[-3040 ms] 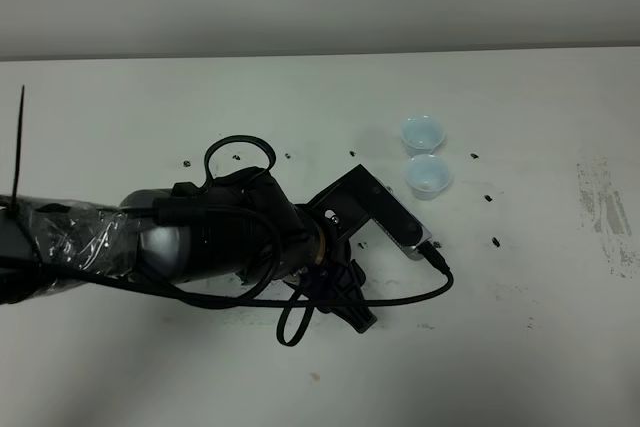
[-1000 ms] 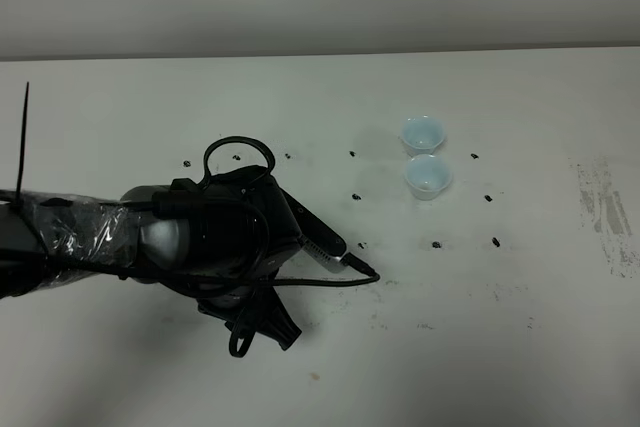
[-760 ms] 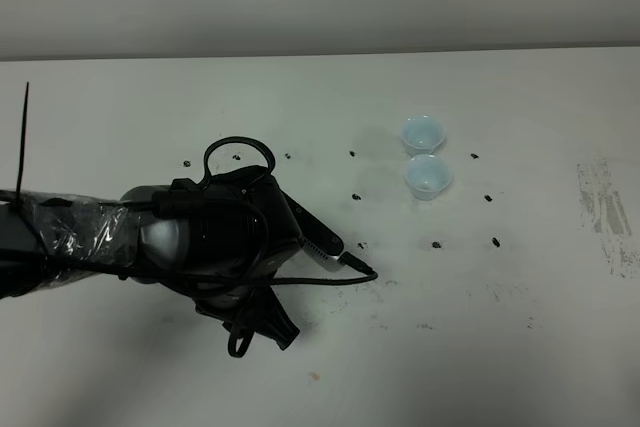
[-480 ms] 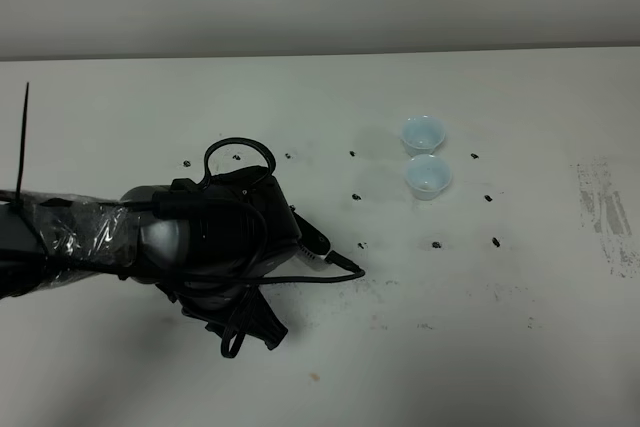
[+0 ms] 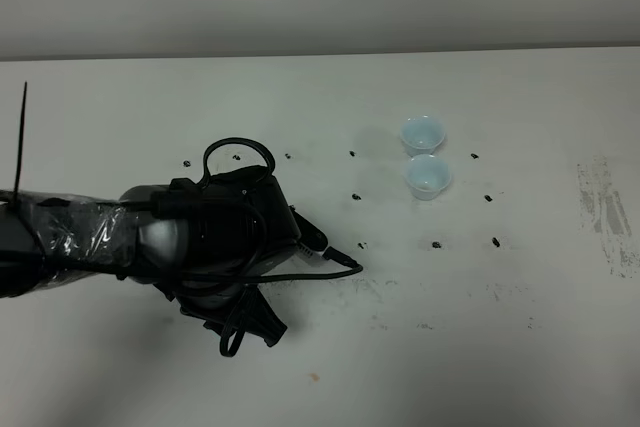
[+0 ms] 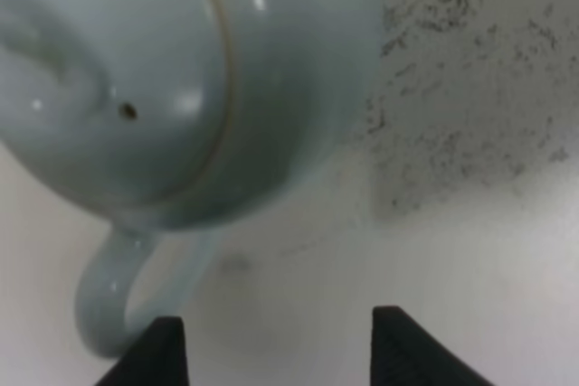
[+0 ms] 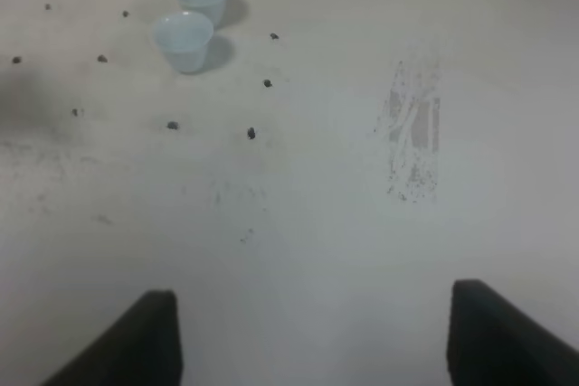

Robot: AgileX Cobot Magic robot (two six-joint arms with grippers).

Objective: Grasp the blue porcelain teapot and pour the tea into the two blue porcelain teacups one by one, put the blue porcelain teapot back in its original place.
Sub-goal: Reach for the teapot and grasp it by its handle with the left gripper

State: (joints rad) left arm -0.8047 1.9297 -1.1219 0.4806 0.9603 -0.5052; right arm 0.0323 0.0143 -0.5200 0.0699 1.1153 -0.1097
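Pale sky-blue glossy porcelain fills my left wrist view: the round-bellied teapot [image 6: 271, 61] sits close under the camera, its lid [image 6: 99, 88] with a small vent hole facing up and its loop handle [image 6: 104, 296] curving towards the left jaws. Those jaws stand apart. One dark fingertip [image 6: 163, 354] is just beside the handle, the other is well off to the side, and bare white tabletop [image 6: 298, 314] shows between them, so nothing is clamped. From the high camera I cannot see the teapot, as the black left arm [image 5: 210, 237], partly wrapped in clear plastic film, covers that spot on the left of the tabletop. The two small pale-blue handleless teacups, one farther [image 5: 422, 133] and one nearer [image 5: 428, 176], stand upright just beside each other, well apart from the arm, among dark specks. The right jaws are spread wide over bare tabletop, near a grey scuffed patch [image 7: 412, 133].
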